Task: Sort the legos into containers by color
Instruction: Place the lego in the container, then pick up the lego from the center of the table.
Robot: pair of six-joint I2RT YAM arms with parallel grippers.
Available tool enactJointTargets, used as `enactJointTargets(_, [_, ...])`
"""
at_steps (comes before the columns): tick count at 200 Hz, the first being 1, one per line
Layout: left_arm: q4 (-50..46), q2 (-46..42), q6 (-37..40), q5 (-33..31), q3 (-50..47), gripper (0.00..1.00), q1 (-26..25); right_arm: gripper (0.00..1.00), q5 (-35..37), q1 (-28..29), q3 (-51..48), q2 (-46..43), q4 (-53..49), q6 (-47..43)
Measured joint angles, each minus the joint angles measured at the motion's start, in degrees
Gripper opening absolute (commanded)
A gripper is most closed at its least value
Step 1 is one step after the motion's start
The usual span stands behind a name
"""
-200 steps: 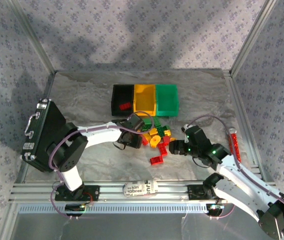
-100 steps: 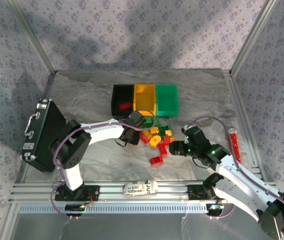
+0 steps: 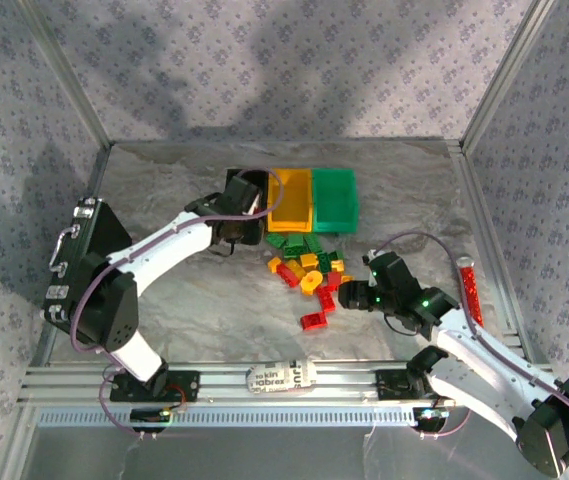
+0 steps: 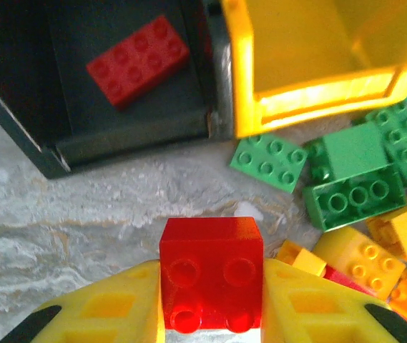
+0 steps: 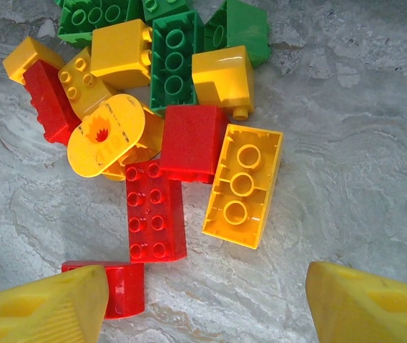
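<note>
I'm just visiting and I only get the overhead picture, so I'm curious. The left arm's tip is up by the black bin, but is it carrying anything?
Observer: Yes. On the left wrist camera, the left gripper is shut on a held red brick, clamped between its yellow fingers.
Visitor: Is that black bin empty, then?
Observer: No. The black bin has a second red brick lying flat on its floor, studs up.
Visitor: And the other arm, has it grabbed something?
Observer: No. On the right wrist camera, the right gripper is open and holds nothing. The brick pile lies just beyond its fingers.
</note>
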Motion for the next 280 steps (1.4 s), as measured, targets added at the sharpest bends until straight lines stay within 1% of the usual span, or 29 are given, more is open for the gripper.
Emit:
enactJointTargets(29, [-1.64, 1.38, 1.77, 0.81, 3.65, 0.33, 0.59, 0.75, 0.0, -0.02, -0.31, -0.02, -0.02, 0.02])
enactJointTargets(67, [-3.87, 6.97, 4.09, 1.01, 11.91, 0.32, 4.76, 0.75, 0.0, -0.37, -0.33, -0.02, -0.04, 0.0])
enactJointTargets(75, [-4.24, 8.55, 4.52, 1.01, 13.88, 0.35, 5.57, 0.75, 0.0, -0.44, -0.31, -0.02, -0.04, 0.0])
enactJointTargets(81, [-4.48, 9.92, 4.9, 1.01, 15.52, 0.4, 6.27, 0.75, -0.02, -0.48, -0.31, -0.02, -0.04, 0.0])
enactJointTargets(86, [-4.68, 11.04, 5.4, 0.96, 16.74, 0.5, 6.78, 0.75, -0.02, -0.48, -0.31, -0.02, -0.04, 0.0])
enactJointTargets(93, [-4.83, 12.39, 5.77, 0.98, 18.14, 0.72, 7.34, 0.75, -0.02, -0.48, -0.31, -0.02, -0.07, 0.0])
enactJointTargets(97, [-5.03, 13.07, 5.6, 1.01, 18.88, 0.8, 7.58, 0.75, -0.02, -0.5, -0.31, -0.02, -0.07, 0.0])
enactJointTargets(104, [-5.55, 14.16, 5.92, 0.94, 20.02, 0.86, 7.89, 0.75, -0.02, -0.55, -0.31, -0.02, -0.09, 0.0])
enactJointTargets(116, [-5.97, 14.95, 5.81, 0.81, 20.72, 0.89, 7.85, 0.75, -0.02, -0.55, -0.31, -0.07, -0.13, 0.0])
enactJointTargets(135, [-6.93, 14.4, 5.88, 0.02, 20.55, 0.9, 6.49, 0.75, -0.02, -0.57, -0.31, -0.39, -0.26, 0.0])
enactJointTargets(149, [-6.69, 12.48, 5.86, -0.87, 18.58, 0.89, 4.39, 0.75, -0.02, -0.66, -0.31, -0.63, -0.24, 0.0])
enactJointTargets(177, [-6.6, 6.1, 5.4, -1.14, 11.52, 0.84, -1.68, 0.75, -0.02, -0.66, -0.39, -0.7, -0.24, 0.02])
enactJointTargets(203, [-5.81, 1.62, 2.82, -0.55, 4.68, 0.8, -7.15, 0.74, -0.04, -0.66, -0.46, -0.74, -0.2, 0.07])
enactJointTargets(224, [-3.96, -0.17, -1.46, 0.15, -1.51, 0.79, -10.23, 0.74, -0.04, -0.63, -0.81, -1.03, -0.04, 0.35])
enactJointTargets(244, [-1.2, -0.5, -7.56, 1.01, -6.86, 0.77, -12.7, 0.73, -0.04, -0.66, -1.29, -1.4, -0.07, 0.9])
enactJointTargets(263, [2.78, -0.5, -14.67, 2.08, -10.97, 0.74, -14.43, 0.73, -0.04, -0.63, -1.49, -1.77, -0.04, 1.44])
enactJointTargets(280, [5.44, -0.35, -20.63, 2.32, -12.79, 0.68, -15.1, 0.73, -0.04, -0.66, -1.6, -2.12, -0.07, 1.77])
